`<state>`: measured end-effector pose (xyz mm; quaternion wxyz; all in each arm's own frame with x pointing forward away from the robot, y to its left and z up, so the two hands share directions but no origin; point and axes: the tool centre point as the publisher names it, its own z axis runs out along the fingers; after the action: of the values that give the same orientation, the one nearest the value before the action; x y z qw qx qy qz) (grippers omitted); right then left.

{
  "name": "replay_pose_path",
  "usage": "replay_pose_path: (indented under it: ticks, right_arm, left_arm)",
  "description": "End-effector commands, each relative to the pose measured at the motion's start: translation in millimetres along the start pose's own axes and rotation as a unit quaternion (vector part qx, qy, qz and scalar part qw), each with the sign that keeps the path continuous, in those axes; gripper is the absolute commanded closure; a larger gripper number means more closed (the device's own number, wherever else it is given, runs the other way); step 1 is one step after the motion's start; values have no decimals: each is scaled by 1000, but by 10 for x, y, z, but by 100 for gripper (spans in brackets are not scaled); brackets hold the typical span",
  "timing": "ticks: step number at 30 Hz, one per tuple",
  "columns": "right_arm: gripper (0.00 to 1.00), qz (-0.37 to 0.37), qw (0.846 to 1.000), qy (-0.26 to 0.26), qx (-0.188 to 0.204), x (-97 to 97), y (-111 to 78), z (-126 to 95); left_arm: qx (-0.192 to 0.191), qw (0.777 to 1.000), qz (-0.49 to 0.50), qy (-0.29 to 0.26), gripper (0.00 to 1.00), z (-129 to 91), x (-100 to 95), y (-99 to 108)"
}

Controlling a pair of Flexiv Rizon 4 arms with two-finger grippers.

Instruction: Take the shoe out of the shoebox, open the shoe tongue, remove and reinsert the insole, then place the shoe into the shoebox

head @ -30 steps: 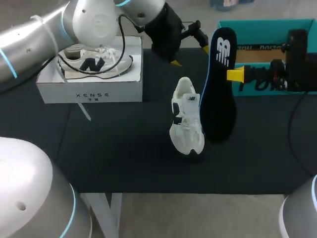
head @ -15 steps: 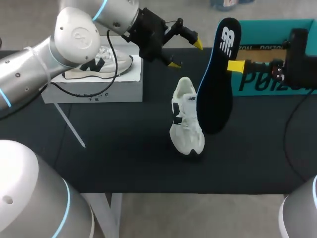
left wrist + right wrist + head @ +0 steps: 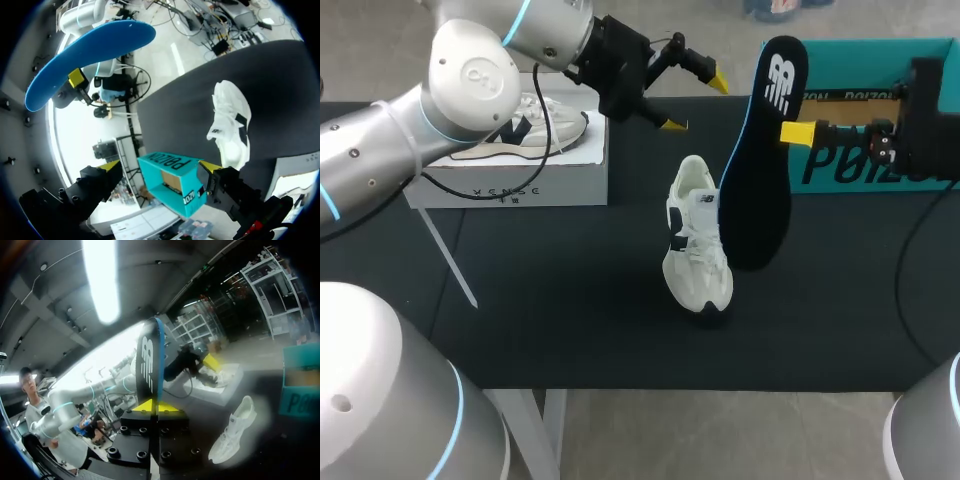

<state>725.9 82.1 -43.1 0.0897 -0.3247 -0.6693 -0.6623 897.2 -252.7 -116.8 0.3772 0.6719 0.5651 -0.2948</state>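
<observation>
Black foam insole [image 3: 760, 170]: big white logo mark on its top face, near the upper end. Teal cardboard box [image 3: 850, 165]: large black block lettering along the side wall, and the same lettering shows in the left wrist view [image 3: 172, 182]. White cardboard shoebox [image 3: 510, 182]: small dark spaced lettering on the front wall. White mesh sneaker on the table [image 3: 697, 245]: small dark tongue label, too small to read. Second white sneaker inside the white box [image 3: 520, 125]: dark side logo.

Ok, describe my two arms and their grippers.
The left arm is silver-grey, with rounded joints ringed by light-blue bands and a black cable looping off it. The left gripper is black with two bright yellow tips. The right gripper has the same yellow tips on a blocky black body.
</observation>
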Motion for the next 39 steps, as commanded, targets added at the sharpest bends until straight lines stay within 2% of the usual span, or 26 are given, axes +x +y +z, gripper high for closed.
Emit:
replay_pose_path:
  ticks: [1, 4, 5, 9, 17, 22, 28, 31, 34, 39]
  right_arm:
    - [100, 53, 998, -10, -18, -226, 151, 1]
    - [100, 129, 991, 0, -14, -432, 298, -1]
    - [100, 149, 989, 10, -2, -491, 343, 2]
    - [100, 187, 982, 28, 6, -716, 522, -1]
    - [100, 228, 973, 23, 40, -1158, 684, 23]
    - [100, 285, 956, 29, 65, -1300, 656, 128]
    - [100, 331, 939, 19, 93, -1444, 673, 200]
    - [100, 341, 934, 13, 108, -1462, 696, 234]
    - [100, 363, 926, 28, 97, -1440, 750, 277]
    - [100, 360, 926, 26, 109, -1407, 795, 338]
  left_arm:
    - [-58, 996, 40, -51, 0, -201, -210, 4]
    - [-68, 993, 51, -83, 0, -323, -393, 27]
    - [-67, 992, 51, -90, 0, -347, -452, 22]
    - [-62, 988, 51, -129, 0, -421, -629, -36]
    - [-40, 985, 44, -162, 0, -473, -719, -182]
    - [-41, 976, 62, -203, 0, -415, -705, -296]
    - [-36, 976, 74, -200, 0, -263, -693, -371]
    - [-33, 976, 74, -202, 0, -168, -673, -387]
    - [-27, 974, 83, -208, 0, -73, -669, -414]
    - [-24, 972, 92, -217, 0, 41, -661, -448]
